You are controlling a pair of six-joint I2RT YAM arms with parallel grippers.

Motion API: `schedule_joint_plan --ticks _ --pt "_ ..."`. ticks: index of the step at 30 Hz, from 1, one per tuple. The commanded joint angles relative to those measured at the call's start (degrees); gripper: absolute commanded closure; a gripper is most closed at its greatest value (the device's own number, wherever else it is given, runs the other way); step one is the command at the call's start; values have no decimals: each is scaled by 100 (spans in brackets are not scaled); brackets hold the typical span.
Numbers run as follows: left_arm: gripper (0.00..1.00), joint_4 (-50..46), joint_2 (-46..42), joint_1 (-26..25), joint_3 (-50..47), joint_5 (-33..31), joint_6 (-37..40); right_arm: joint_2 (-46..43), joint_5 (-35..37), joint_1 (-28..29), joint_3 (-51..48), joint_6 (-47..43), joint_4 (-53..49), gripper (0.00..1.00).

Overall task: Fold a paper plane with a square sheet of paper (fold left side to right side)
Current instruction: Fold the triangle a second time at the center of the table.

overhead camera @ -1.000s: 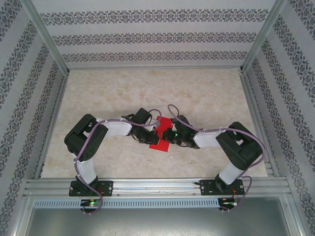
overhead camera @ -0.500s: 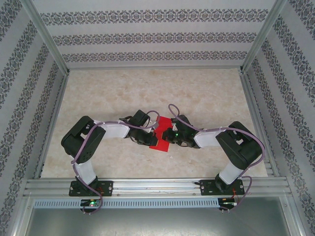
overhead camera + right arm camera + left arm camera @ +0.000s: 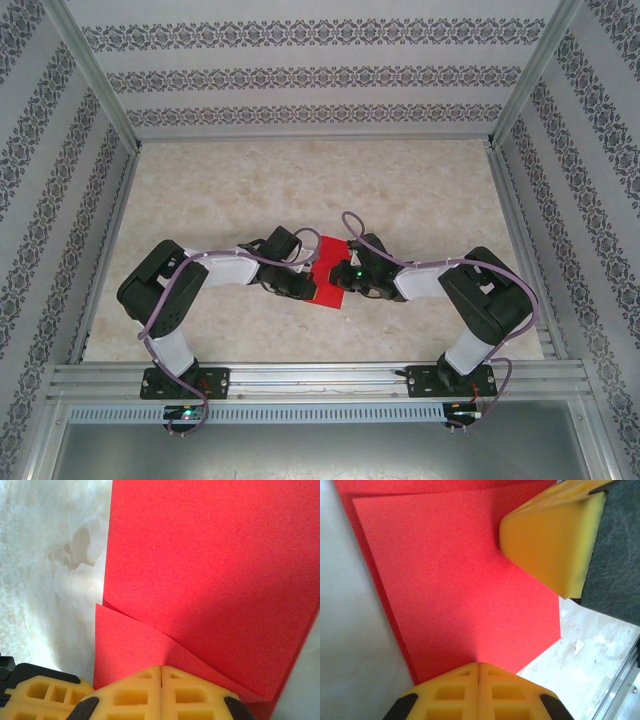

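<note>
The square sheet of paper (image 3: 326, 288) lies folded into a red rectangle on the table between the two wrists. The left gripper (image 3: 308, 280) is at its left edge and the right gripper (image 3: 338, 274) at its right. From the left wrist, the left gripper (image 3: 479, 664) is shut, its tips resting on the flat red paper (image 3: 455, 580), with a finger of the right gripper (image 3: 550, 540) opposite. From the right wrist, the right gripper (image 3: 161, 667) is shut with its tips on the paper (image 3: 210, 570), where a lower layer (image 3: 120, 645) juts out from under the top one.
The marble-patterned table top (image 3: 300, 190) is walled by patterned panels with metal posts (image 3: 95, 85). A metal rail (image 3: 320, 380) runs along the near edge by the arm bases. Purple cables (image 3: 350, 222) loop over both wrists.
The left arm has stayed at the same height and moved its wrist slightly leftward, away from the right gripper. The red paper has gone from partly raised to lying flatter. The right arm has barely moved.
</note>
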Motion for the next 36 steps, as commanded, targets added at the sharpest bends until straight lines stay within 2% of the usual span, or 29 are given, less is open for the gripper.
schedule_joint_plan --ticks 1,15,31,36 --pt "98 -518 -68 -12 -276 -441 180 402 608 -158 -315 -154 -1209 100" --pt "98 -642 -310 15 -507 -762 243 421 578 -145 -280 -156 -1239 100" --pt "98 -596 -601 213 -844 -838 196 352 556 -122 -258 -161 -1253 100" --pt "95 -545 -868 304 -894 -720 213 154 478 -105 -128 -207 -1253 100"
